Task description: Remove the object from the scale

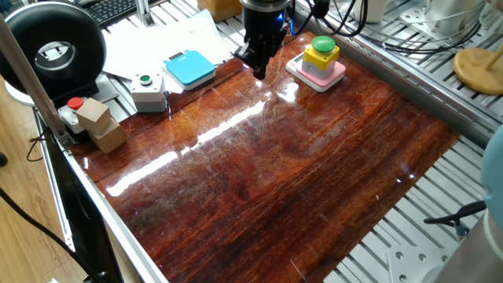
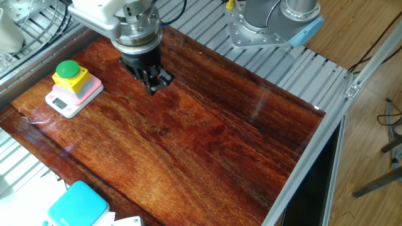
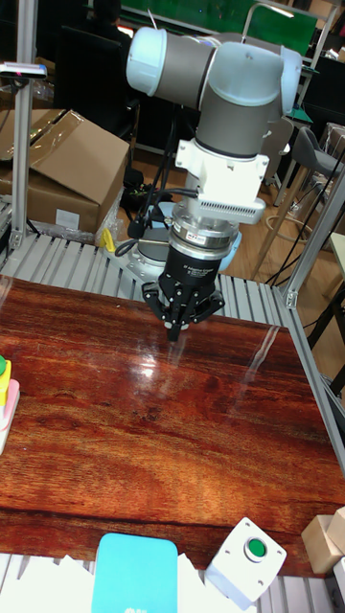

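Observation:
The object (image 1: 321,51), a yellow box with a green dome button, sits on the pink scale (image 1: 302,76) at the table's far edge. The other fixed view has the object (image 2: 69,73) on the scale (image 2: 66,100) at the left. In the tall view only slivers of the object (image 3: 3,369) and the scale (image 3: 8,402) show at the left edge. My gripper (image 1: 258,72) hangs well above the wood, a short way left of the scale, apart from it. Its fingers are shut together on nothing (image 2: 152,90) (image 3: 173,333).
A light-blue pad (image 1: 189,67) lies left of the gripper, with a pale grey box with a small green button (image 1: 147,89) beside it. A red-button box (image 1: 75,110), cardboard blocks (image 1: 100,124) and a black round device (image 1: 55,47) stand at the left.

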`<action>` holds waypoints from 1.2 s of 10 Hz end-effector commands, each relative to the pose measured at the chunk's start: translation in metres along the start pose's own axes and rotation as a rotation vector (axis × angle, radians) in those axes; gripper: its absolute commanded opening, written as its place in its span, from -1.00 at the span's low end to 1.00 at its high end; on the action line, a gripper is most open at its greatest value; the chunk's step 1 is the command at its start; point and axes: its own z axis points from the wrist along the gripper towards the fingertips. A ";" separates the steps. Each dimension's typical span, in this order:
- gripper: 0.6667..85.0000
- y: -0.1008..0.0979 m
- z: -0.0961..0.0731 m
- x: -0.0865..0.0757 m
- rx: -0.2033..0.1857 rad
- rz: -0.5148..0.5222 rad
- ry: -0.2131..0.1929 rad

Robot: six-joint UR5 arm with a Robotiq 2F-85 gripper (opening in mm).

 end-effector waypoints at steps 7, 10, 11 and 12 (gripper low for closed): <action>-0.99 0.010 0.002 0.013 -0.048 0.013 0.031; -0.99 0.012 0.003 0.011 -0.056 0.025 0.026; -0.99 0.013 0.003 0.011 -0.061 0.032 0.024; -0.99 0.014 0.002 0.011 -0.064 0.038 0.025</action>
